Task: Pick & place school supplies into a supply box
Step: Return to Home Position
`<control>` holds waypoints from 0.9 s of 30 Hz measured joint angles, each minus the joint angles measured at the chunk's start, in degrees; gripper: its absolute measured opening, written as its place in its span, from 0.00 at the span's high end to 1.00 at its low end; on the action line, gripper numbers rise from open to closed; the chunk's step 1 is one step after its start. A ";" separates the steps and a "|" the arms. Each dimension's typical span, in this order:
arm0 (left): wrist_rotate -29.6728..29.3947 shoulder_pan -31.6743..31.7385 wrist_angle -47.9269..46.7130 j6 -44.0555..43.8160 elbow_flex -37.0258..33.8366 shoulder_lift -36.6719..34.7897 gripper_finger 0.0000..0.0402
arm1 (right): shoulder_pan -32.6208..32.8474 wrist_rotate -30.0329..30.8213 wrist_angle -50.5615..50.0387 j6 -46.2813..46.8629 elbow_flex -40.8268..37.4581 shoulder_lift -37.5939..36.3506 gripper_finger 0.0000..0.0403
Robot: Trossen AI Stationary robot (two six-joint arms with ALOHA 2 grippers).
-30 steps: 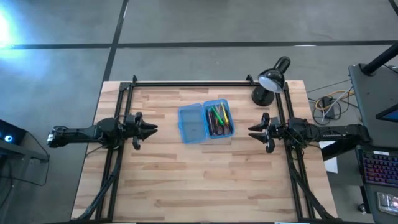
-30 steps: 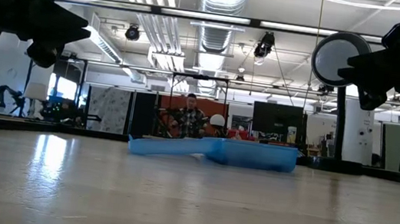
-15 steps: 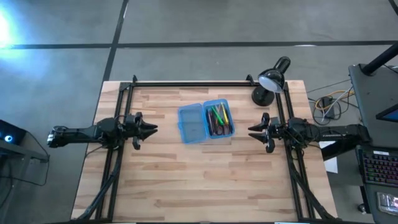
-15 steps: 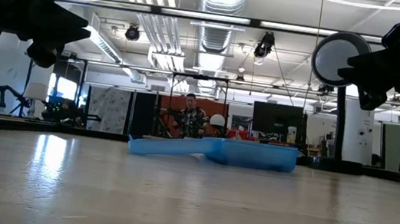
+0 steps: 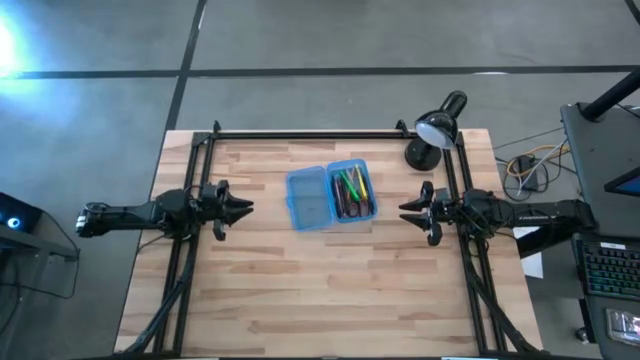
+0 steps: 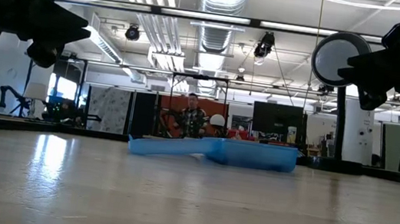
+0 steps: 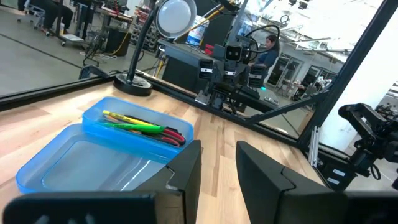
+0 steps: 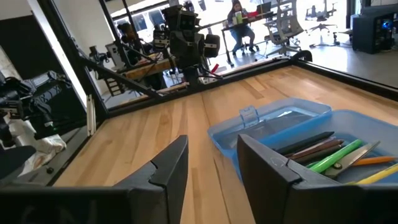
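Your supply box (image 5: 308, 200) lies open in the middle of the surface (image 5: 300, 290). The school supplies (image 5: 353, 192) are packed side by side in its right half, while the other half shows only its blue floor. Your left hand (image 5: 243, 208) hangs well off to the box's left, fingers spread, gripping nothing. Your right hand (image 5: 407, 210) mirrors it well off to the box's right, fingers parted and just as empty. Both hands point in toward the box and neither touches it. The black desk lamp (image 5: 432, 130) stands beyond the box's right half. Against a second ago, nothing has changed: hands, box and supplies sit exactly where they were.
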 joint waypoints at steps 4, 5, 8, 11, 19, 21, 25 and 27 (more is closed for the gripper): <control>0.00 -0.02 0.00 0.00 0.00 0.00 0.79 | 0.00 -0.01 -0.01 -0.01 0.00 0.00 0.68; 0.00 -0.01 0.00 0.00 0.00 0.00 0.79 | -0.01 0.01 -0.01 0.00 0.00 -0.01 0.67; 0.00 0.00 0.00 0.00 0.00 0.00 0.79 | 0.00 0.00 -0.01 0.00 0.00 0.00 0.67; 0.00 0.00 0.00 0.00 0.00 0.00 0.79 | 0.00 0.00 0.00 0.00 0.00 -0.02 0.67; 0.00 -0.01 0.00 0.00 0.00 0.00 0.79 | 0.00 0.00 0.00 0.00 0.00 -0.01 0.68; 0.00 0.00 0.00 0.00 0.00 0.00 0.79 | 0.00 -0.01 -0.01 0.00 0.00 -0.02 0.68; 0.00 -0.01 0.01 0.01 0.00 0.00 0.79 | -0.01 0.00 0.01 0.00 0.00 -0.01 0.67; 0.00 -0.01 0.00 0.00 0.00 0.00 0.79 | -0.01 0.00 0.01 0.00 0.00 -0.02 0.67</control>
